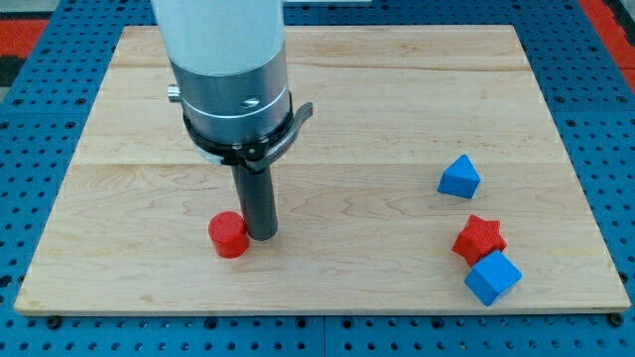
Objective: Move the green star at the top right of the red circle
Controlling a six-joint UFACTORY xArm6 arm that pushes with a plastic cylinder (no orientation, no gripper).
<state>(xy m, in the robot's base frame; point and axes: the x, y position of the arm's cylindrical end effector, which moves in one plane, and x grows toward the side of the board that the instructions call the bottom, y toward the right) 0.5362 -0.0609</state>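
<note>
Tool: a single straight dark rod (257,198) that hangs upright from the arm; it is one solid piece with no jaws to part or close, and it clamps nothing.
Arm body: a white sleeve (220,30) over a grey metal collar (236,94) with a black ring beneath, filling the view's upper left and hiding the desk behind it.
Tip position: my tip (260,236) is down on the desk in the lower-left part of the wood, just at the view's right of the red circle, touching it or very nearly so; the gap is too fine to judge.
Red circle: a short red cylinder (229,235), upright on its flat face, near the view's bottom edge of the desk.
Green star: it does not show anywhere in this view, so I cannot tell where it is.
Blue triangle: a blue wedge-shaped block (459,178) on the view's right, well apart from my tip.
Red star: a red star block (479,238) below the blue triangle, towards the view's bottom right.
Blue cube: a blue cube (492,278) touching the red star at its lower right.
Desk: a pale wooden board (397,99) lying on a blue perforated surface (607,149).
</note>
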